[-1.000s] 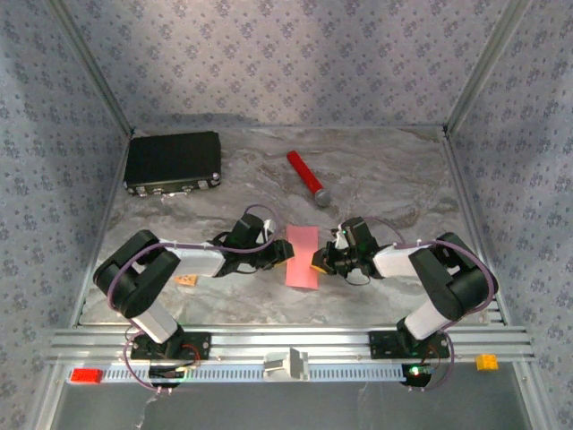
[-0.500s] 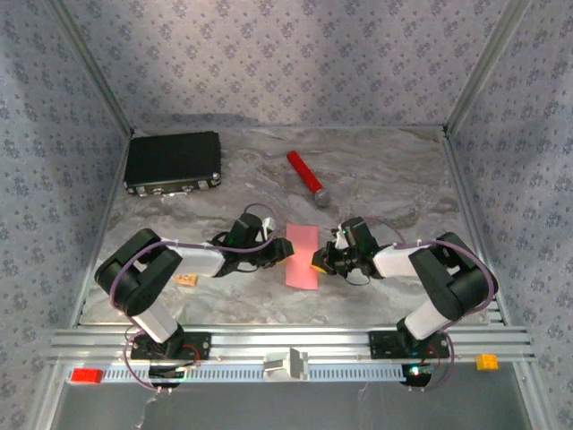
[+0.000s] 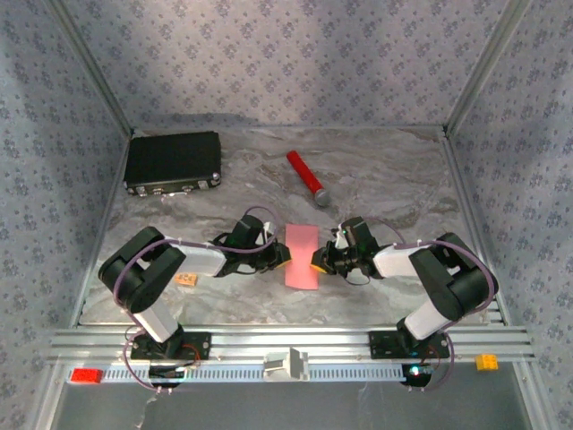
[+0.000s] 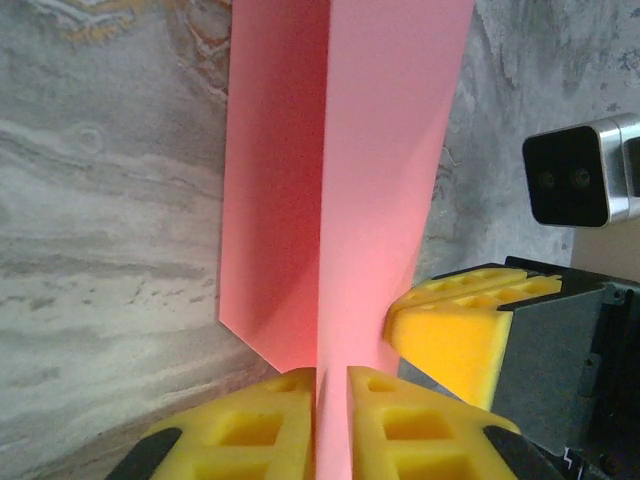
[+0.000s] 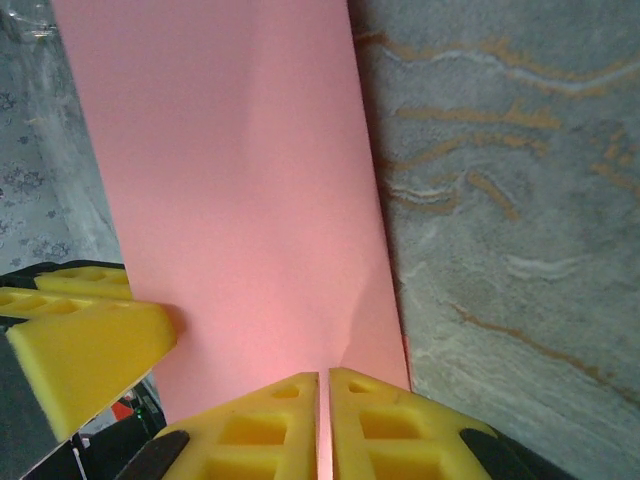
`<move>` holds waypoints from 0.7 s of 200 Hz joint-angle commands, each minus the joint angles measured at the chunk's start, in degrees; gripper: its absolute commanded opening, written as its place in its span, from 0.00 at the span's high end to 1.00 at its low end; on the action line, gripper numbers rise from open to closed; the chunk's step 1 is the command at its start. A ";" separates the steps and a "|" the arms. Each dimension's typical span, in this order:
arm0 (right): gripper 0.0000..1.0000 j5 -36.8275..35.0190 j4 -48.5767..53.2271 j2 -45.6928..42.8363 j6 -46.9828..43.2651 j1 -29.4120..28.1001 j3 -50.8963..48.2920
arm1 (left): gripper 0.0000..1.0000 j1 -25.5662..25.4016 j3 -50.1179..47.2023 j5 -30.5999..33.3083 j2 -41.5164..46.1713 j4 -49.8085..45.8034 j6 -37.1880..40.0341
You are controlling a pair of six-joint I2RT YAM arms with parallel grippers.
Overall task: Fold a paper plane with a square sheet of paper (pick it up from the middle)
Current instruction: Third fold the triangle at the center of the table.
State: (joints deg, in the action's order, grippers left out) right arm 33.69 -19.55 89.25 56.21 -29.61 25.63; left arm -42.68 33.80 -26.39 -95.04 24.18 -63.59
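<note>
Well off to the rear left of the pink sheet of paper point(image 3: 302, 255), a black case point(image 3: 172, 161) lies on the marbled desk point(image 3: 394, 170). My left claw point(image 3: 281, 259) sits at the sheet's left edge, its yellow fingers point(image 4: 260, 420) pinched on that edge, with pink showing in the slit between them. The sheet lies as a narrow folded strip with one straight crease. Behind it, apart, rests a red cylinder with a grey tip point(image 3: 306, 177). My right claw point(image 3: 319, 262) nips the sheet's right edge, its fingers almost touching.

Overhead overview; opposed close-ups sharing sheet point(image 3: 302, 255)
</note>
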 commanded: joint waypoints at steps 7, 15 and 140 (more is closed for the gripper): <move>0.86 -4.63 -0.07 -1.19 0.15 0.21 -1.10 | 0.91 0.39 0.21 -1.03 -0.04 -0.15 -0.24; 0.85 -5.35 0.69 -2.56 -0.10 0.09 -1.15 | 0.91 0.37 0.12 -1.03 0.30 -0.06 -0.82; 0.20 -35.01 20.03 -25.83 -31.57 -18.23 3.20 | 0.95 0.76 2.64 -2.56 3.70 -3.72 -6.19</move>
State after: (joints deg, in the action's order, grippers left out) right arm 8.40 -1.69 63.40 35.68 -43.07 28.40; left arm -42.37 35.00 -27.90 -92.88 21.54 -68.95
